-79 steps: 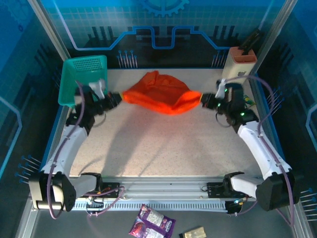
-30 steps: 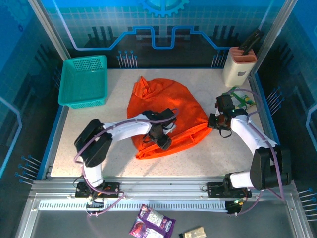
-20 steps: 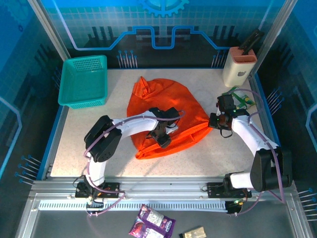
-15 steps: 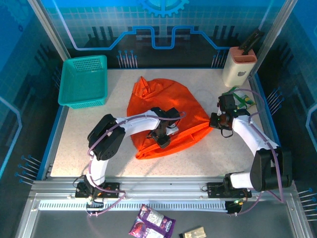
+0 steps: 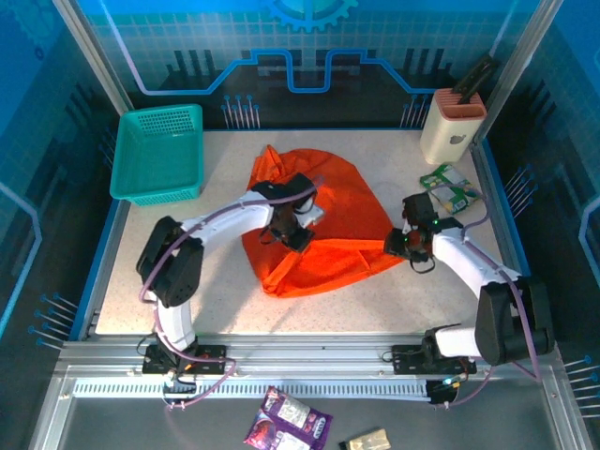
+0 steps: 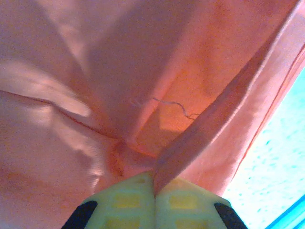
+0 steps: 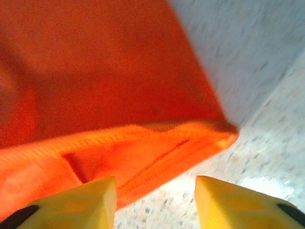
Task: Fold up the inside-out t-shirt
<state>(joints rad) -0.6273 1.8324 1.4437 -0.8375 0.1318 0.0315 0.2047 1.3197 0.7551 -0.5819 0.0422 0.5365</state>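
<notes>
Left wrist: your left gripper (image 6: pixel 153 195) is pinched on a raised fold of the inside-out t-shirt (image 6: pixel 119 62), which spreads ahead of it. Your right gripper (image 7: pixel 155 202) stands spread, the shirt's edge just ahead, unheld. Step, as judged: taking hold. Next: close right on that edge.

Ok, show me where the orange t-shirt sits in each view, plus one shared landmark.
Top external: t-shirt mid-table, crumpled.
Left wrist: t-shirt left and centre, fold pinched in shut jaws.
Right wrist: t-shirt upper left, hem corner ahead of open jaws.
Shared landmark: speckled tabletop.
</notes>
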